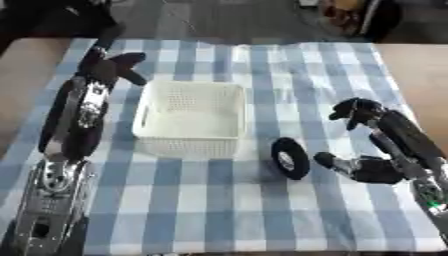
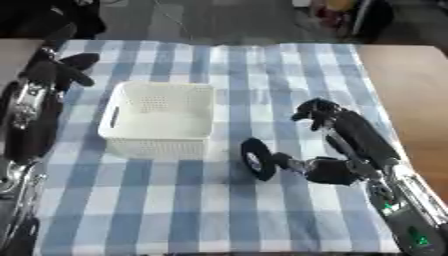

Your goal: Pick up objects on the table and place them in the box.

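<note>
Right now the black wheel (image 1: pixel 290 158) stands on edge on the surface, just right of the white box (image 1: pixel 191 118). Right hand (image 2: pixel 325 169) open, thumb just short of it, nothing gripped; a nudge could roll it away. Left hand (image 1: pixel 112 66) idle, left of box.

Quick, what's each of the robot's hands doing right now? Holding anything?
Left hand: fingers open, holding nothing, raised beside the white basket.
Right hand: beside the black wheel, which stands on edge; it does not grip it.

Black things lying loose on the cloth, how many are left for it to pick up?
1: a black disc standing on edge, right of the white basket, by the right hand.
</note>
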Motion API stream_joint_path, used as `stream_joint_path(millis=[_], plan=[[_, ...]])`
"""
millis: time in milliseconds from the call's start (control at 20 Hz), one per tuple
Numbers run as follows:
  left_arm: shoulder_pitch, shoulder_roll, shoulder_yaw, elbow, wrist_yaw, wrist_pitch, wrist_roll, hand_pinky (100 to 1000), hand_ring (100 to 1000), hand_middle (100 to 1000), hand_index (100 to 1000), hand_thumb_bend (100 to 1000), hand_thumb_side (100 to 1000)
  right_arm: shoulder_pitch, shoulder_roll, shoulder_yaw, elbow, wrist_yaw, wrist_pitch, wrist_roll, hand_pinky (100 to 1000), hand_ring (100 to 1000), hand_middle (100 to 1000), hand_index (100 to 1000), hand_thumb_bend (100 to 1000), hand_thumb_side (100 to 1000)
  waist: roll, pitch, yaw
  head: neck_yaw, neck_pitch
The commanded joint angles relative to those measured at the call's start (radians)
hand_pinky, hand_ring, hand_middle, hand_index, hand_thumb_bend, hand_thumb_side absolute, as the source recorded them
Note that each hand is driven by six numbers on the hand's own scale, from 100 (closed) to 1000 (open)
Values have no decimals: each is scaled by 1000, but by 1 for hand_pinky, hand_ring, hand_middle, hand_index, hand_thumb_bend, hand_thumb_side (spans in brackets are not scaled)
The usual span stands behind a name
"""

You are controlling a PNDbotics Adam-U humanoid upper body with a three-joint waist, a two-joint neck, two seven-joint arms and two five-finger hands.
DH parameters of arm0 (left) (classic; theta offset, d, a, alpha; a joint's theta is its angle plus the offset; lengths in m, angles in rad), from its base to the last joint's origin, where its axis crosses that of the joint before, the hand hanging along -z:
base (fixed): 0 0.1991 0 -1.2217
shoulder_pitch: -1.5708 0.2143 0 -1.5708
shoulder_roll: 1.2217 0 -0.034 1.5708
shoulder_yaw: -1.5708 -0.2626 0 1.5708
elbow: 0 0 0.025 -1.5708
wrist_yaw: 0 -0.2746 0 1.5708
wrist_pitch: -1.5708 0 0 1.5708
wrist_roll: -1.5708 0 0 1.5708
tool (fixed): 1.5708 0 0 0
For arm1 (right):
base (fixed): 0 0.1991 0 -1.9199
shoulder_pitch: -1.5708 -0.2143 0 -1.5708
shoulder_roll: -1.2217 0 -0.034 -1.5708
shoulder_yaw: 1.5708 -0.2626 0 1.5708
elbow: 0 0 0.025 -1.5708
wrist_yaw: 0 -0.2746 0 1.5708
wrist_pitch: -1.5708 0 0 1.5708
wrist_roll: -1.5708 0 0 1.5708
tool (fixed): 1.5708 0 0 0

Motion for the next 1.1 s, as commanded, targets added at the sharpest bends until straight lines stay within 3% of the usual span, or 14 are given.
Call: stream_joint_path(millis=[50,1100], plan=[[-13,1,-4,-11,6,-3,-5,917,783,1000,558,100,917,-22,-14,6,-23,6,-8,10,656,565,770,767,639,869,1,-9,0,-8,1],[-22,-7,-11,-12,11,-3,-12,919,785,1000,557,100,918,-71,-18,47,8,14,-37,32,654,569,771,761,636,862,8,-1,9,-28,-5]])
